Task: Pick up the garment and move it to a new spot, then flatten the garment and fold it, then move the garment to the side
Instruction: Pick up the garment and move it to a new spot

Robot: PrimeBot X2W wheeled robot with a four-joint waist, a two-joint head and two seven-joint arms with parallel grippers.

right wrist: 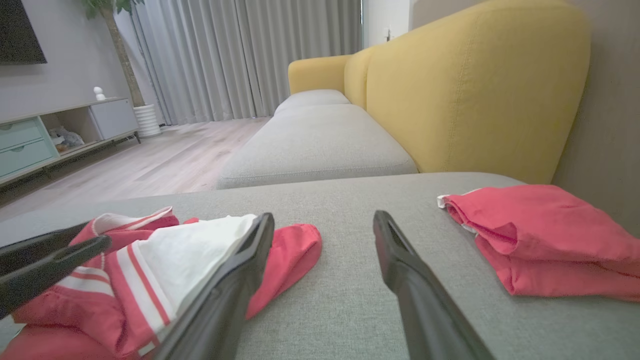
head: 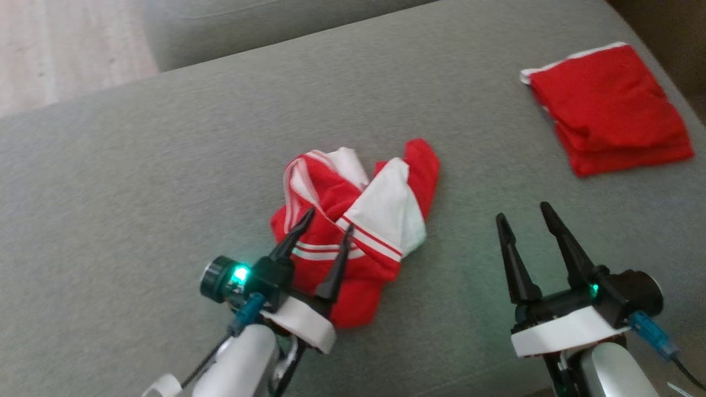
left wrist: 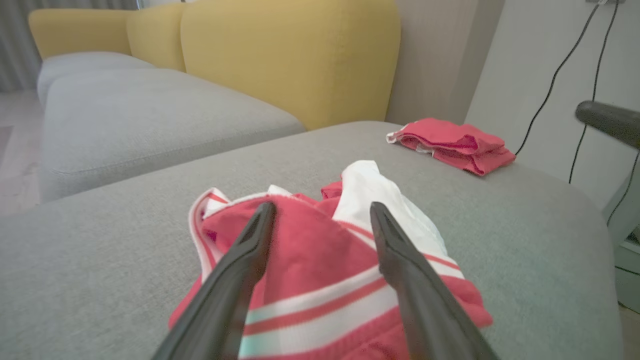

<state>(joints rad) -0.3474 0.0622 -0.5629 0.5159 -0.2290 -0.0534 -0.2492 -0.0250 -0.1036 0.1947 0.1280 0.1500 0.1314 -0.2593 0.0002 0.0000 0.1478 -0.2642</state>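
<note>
Crumpled red-and-white garment (head: 353,220) lay mid-seat, under the left gripper (head: 329,219).
The garment sat bunched in a heap at the middle of the grey sofa seat (head: 138,182), its white panel and striped band uppermost. The left gripper's 2 fingers stood spread apart over the heap's near edge, pinching nothing. The right gripper (head: 523,212) hung over bare seat to the heap's right, its 2 fingers also spread and holding nothing. A folded red garment (head: 609,107) lay well apart at the far right corner, near the yellow backrest (left wrist: 290,55).
</note>
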